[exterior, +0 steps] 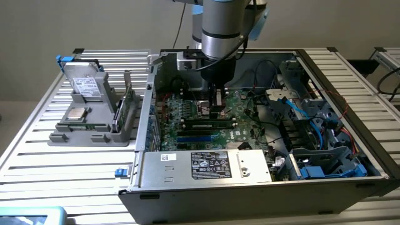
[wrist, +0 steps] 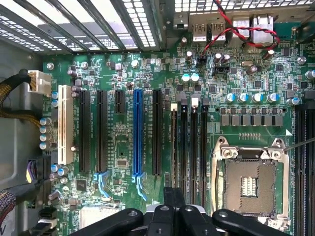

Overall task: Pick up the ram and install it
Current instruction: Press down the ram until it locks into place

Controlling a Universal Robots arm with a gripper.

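My gripper (exterior: 217, 114) reaches down into the open computer case, shut, just above the motherboard (exterior: 187, 115). In the wrist view its dark fingertips (wrist: 173, 199) are pressed together over the near end of the black memory slots (wrist: 189, 142), and nothing shows between them. A long dark strip with a pale label, which looks like a ram (exterior: 209, 125), stands along those slots right below the gripper. Another green ram (exterior: 129, 104) stands on edge in the grey holder (exterior: 93, 136) outside the case. The processor socket (wrist: 248, 184) next to the slots is bare.
The holder on the exterior view's left also carries a silver drive (exterior: 85, 86) and a square processor chip (exterior: 77, 113). Inside the case are the power supply (exterior: 209, 165), blue and black cables (exterior: 300, 112) and a drive cage (exterior: 328, 164). Case walls surround the motherboard.
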